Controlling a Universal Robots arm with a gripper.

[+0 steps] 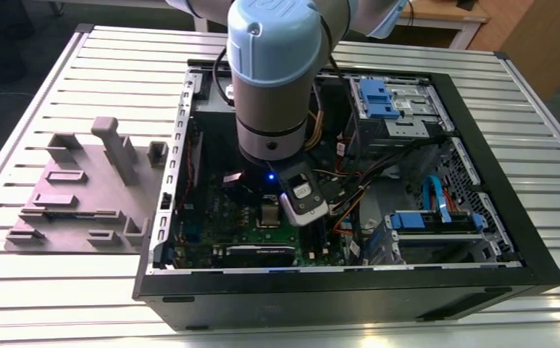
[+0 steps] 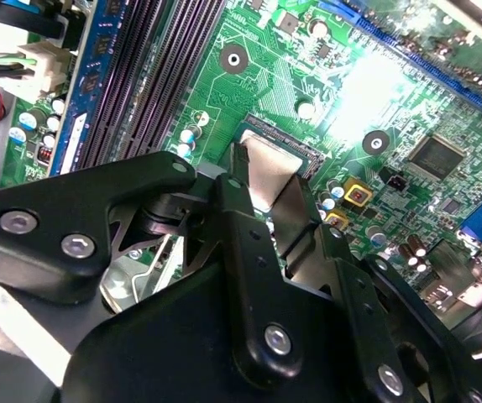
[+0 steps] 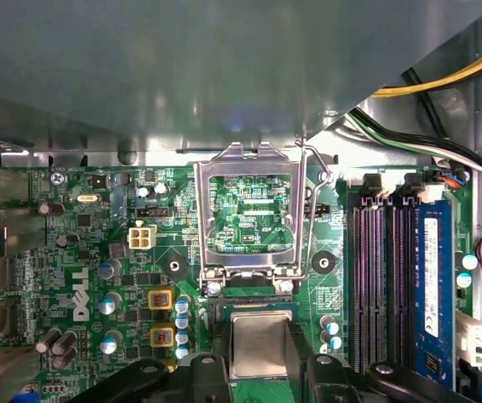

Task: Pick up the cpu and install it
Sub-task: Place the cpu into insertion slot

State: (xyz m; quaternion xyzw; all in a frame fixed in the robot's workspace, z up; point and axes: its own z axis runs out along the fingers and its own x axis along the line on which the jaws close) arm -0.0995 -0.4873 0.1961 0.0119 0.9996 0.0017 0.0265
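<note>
In both wrist views my gripper [image 3: 258, 334] [image 2: 264, 186] is shut on the cpu [image 3: 262, 346] [image 2: 268, 168], a small silvery square chip flanked by the two black fingers [image 3: 216, 340]. The chip sits level just over the dark socket [image 3: 249, 294] [image 2: 287, 141] on the green motherboard [image 3: 81, 252] [image 2: 258, 75]; I cannot tell whether it touches. The socket's metal load frame [image 3: 249, 210] is flipped open and stands beside the socket. In the exterior view the arm reaches down into the open computer case [image 1: 511, 217], with the gripper [image 1: 294, 214] low over the board.
Memory slots [image 3: 384, 277] and a blue module [image 3: 430, 277] lie close beside the socket. Yellow, black and white cables [image 3: 442, 80] run near the case wall. Drive bays [image 1: 386, 98] with blue parts sit at the case's right side. A grey fixture with blocks [image 1: 77, 188] sits at the exterior view's left.
</note>
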